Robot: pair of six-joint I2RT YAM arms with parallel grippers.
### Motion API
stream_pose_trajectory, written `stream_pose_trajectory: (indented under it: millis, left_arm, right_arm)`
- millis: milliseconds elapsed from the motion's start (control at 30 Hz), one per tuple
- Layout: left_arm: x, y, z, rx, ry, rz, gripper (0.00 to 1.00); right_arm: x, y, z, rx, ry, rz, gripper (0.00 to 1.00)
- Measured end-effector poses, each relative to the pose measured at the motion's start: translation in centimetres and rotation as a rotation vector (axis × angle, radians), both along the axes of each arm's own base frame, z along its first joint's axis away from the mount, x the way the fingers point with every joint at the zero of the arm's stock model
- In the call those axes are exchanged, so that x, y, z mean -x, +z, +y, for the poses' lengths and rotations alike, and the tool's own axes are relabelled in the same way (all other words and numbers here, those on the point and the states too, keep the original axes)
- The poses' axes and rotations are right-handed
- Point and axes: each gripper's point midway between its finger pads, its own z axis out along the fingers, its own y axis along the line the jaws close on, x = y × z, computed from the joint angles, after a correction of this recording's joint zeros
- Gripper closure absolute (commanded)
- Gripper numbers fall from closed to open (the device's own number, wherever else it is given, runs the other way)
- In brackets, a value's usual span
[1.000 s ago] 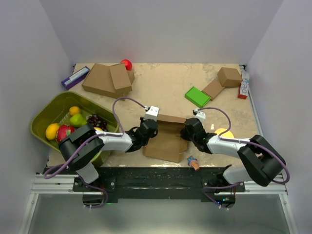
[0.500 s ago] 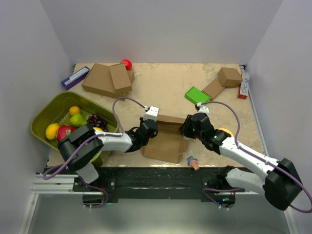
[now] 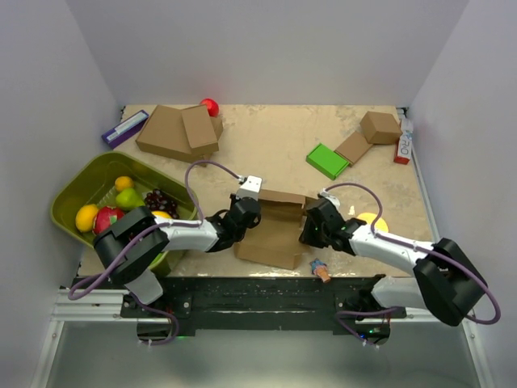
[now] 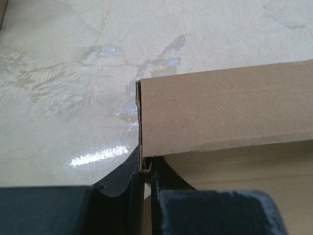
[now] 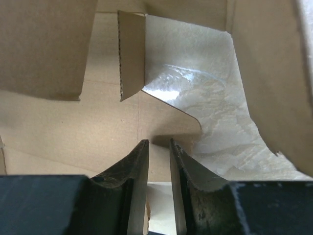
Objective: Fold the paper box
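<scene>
Cardboard of the paper box (image 3: 273, 234) is being pinched by the left gripper (image 3: 245, 212) at the box's left side. The box is lying on the table (image 3: 275, 137), low in the middle of the top view. In the left wrist view, an upright brown wall is being clamped at its lower left corner. The two dark fingers (image 4: 120, 178) are being pressed close on its thin edge.

The right gripper (image 3: 311, 229) is being held against the right side of the box. In the right wrist view its fingers (image 5: 132, 166) are being shown only a narrow gap apart over a brown inner panel. No cardboard is being caught between them. A small flap (image 5: 132, 54) is being shown edge-on in the upper left of that view, with glossy tabletop showing through a cut-out to its right.

Elsewhere in the top view:
- A green tray (image 3: 60, 202) of fruit is sitting at the left edge.
- Stacked brown boxes (image 3: 171, 129) and a red ball (image 3: 209, 106) are lying at the upper left.
- A green block (image 3: 326, 160) and a small brown box (image 3: 380, 127) are lying at the upper right, well apart from the grippers.
</scene>
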Motion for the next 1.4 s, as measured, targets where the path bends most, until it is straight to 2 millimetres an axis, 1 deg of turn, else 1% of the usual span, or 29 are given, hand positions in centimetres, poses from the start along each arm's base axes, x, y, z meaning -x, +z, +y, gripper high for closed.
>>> stream_pose_trajectory:
  millis: [100,167,233,300,367,433,533,567,600,667,800,900,933,1000,1033,1100,1133,1167,1233,1400]
  left_arm:
    - [-0.2,0.2,0.3,-0.005,0.013,-0.006,0.98]
    - [-0.2,0.2,0.6,-0.011,0.020,-0.007,0.98]
    - [-0.2,0.1,0.6,-0.014,0.018,-0.003,0.98]
    - [-0.1,0.0,0.5,-0.017,0.014,0.000,0.98]
    - [0.0,0.1,0.6,-0.018,0.013,0.002,0.98]
    - [0.0,0.1,0.6,-0.020,0.013,0.003,0.98]
    - [0.1,0.1,0.7,-0.021,0.013,0.004,0.98]
    - [0.1,0.2,0.7,-0.021,0.013,0.004,0.98]
    - [0.1,0.2,0.7,-0.021,0.013,0.004,0.98]
    - [0.1,0.2,0.7,-0.022,0.013,0.004,0.98]
    - [0.1,0.2,0.7,-0.022,0.012,0.004,0.98]
    - [0.1,0.2,0.7,-0.022,0.012,0.004,0.98]
    - [0.1,0.2,0.7,-0.023,0.012,0.004,0.98]
    - [0.1,0.2,0.7,-0.025,0.011,0.003,0.98]
    - [0.1,0.2,0.7,-0.025,0.011,0.003,0.98]
    - [0.1,0.2,0.7,-0.025,0.011,0.003,0.98]
    - [0.1,0.2,0.7,-0.025,0.011,0.003,0.98]
    - [0.1,0.2,0.7,-0.025,0.011,0.003,0.98]
    - [0.1,0.2,0.7,-0.025,0.011,0.003,0.98]
    - [0.2,0.2,0.7,-0.043,0.008,-0.002,0.98]
  right_arm:
    - [-0.5,0.0,0.4,-0.005,-0.005,-0.001,0.73]
    - [-0.8,0.4,0.7,-0.010,-0.004,-0.008,0.64]
    - [-0.6,0.7,0.4,-0.002,-0.004,-0.006,0.56]
    - [-0.2,1.4,-0.3,0.017,-0.004,-0.008,0.44]
    - [-0.1,3.2,-1.3,0.044,-0.015,-0.037,0.39]
    - [-0.6,5.7,-1.8,0.055,-0.026,-0.084,0.37]
    - [-2.5,10.1,-2.3,0.066,-0.052,-0.181,0.36]
    - [-3.1,11.1,-2.5,0.072,-0.062,-0.207,0.36]
    - [-3.6,11.7,-2.8,0.084,-0.072,-0.224,0.35]
    - [-4.0,11.6,-3.6,0.123,-0.085,-0.228,0.34]
    - [-4.1,9.3,-5.5,0.250,-0.100,-0.165,0.34]
    - [-4.2,8.1,-6.3,0.322,-0.102,-0.140,0.38]
    - [-4.3,7.9,-6.5,0.336,-0.099,-0.137,0.45]
    - [-4.3,7.4,-6.6,0.350,-0.086,-0.135,0.55]
    - [-4.4,7.3,-6.5,0.351,-0.080,-0.135,0.64]
    - [-4.6,7.0,-6.3,0.353,-0.068,-0.134,0.75]
    - [-4.8,6.9,-6.2,0.351,-0.062,-0.135,0.87]
    - [-4.8,6.9,-6.1,0.350,-0.056,-0.135,0.92]
    - [-4.8,6.9,-5.8,0.343,-0.037,-0.137,0.99]
    - [-4.8,7.5,-4.6,0.297,0.009,-0.132,1.00]
